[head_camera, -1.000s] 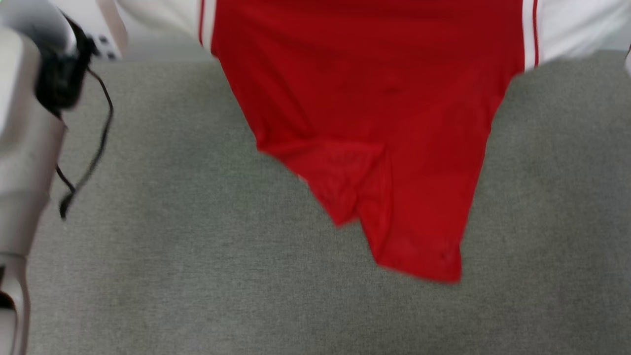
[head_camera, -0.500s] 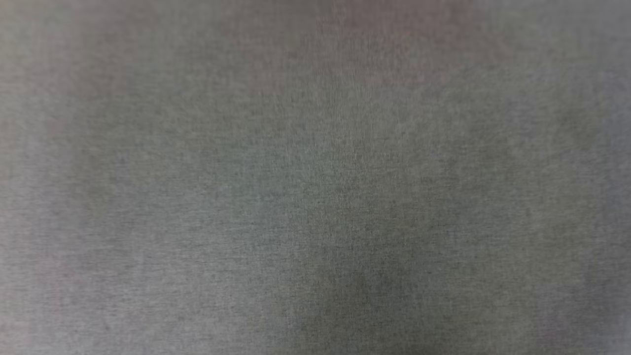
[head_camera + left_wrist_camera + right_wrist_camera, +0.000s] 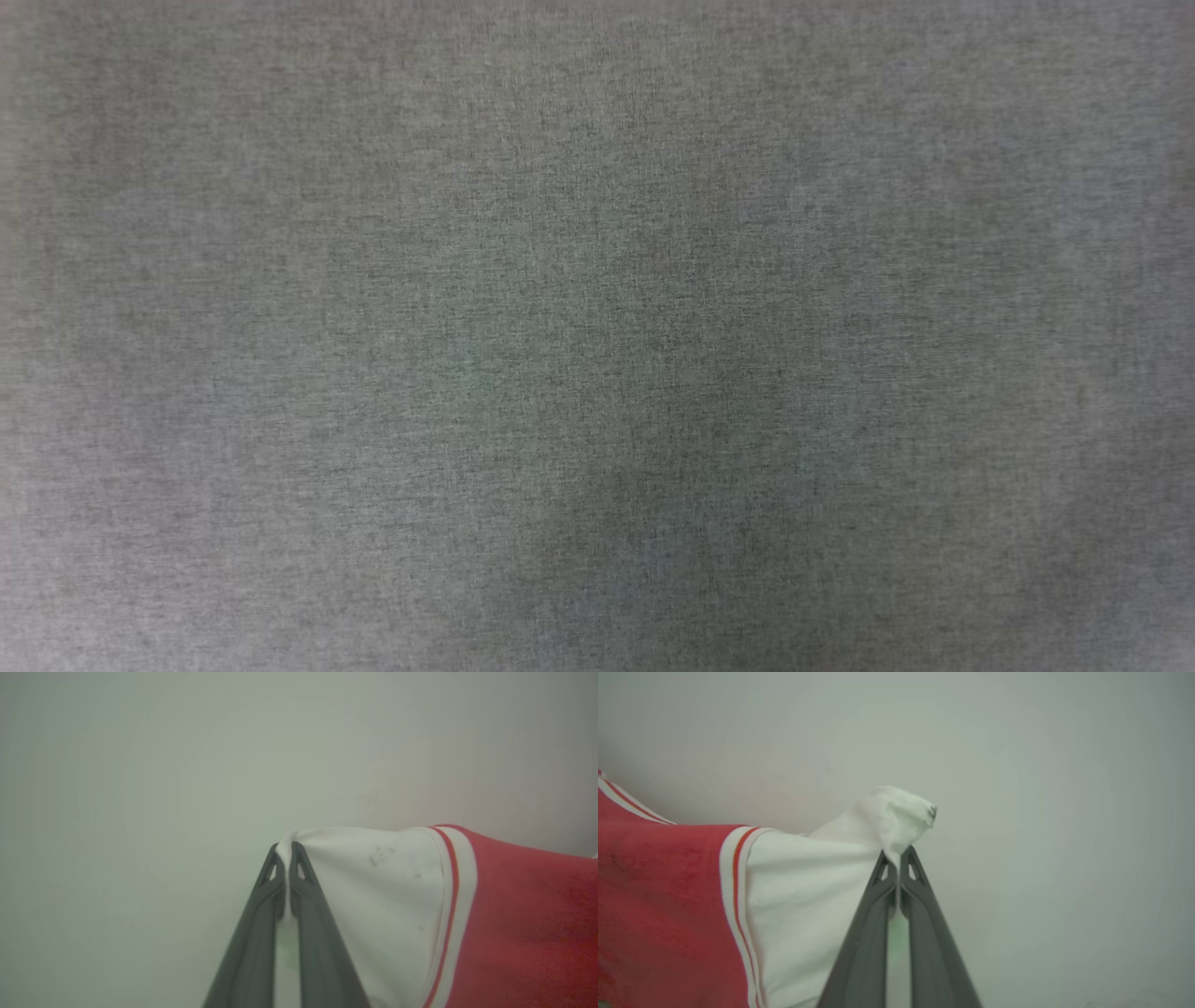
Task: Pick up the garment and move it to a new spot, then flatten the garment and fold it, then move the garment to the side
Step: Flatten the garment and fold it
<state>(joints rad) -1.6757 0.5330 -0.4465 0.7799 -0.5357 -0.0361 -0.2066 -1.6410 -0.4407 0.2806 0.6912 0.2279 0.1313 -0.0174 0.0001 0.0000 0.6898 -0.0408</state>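
In the left wrist view my left gripper (image 3: 285, 851) is shut on the tip of a white sleeve of the garment (image 3: 528, 924), whose striped trim and red body stretch off to the right. My right gripper (image 3: 898, 855) in the right wrist view is shut on the other white sleeve; a tuft of cloth sticks out above the fingertips. There the garment (image 3: 663, 896) runs left, white sleeve first, then stripe trim, then red body. The cloth hangs taut between the two grips.
The head view looks down on a grey woven fabric surface (image 3: 597, 336) with a soft dark shadow low in the middle. Behind both grippers in the wrist views is a plain pale wall (image 3: 187, 765).
The head view has shifted: a second ago it showed the hanging red garment and my left arm over the grey surface, now just the grey surface. The camera moved.
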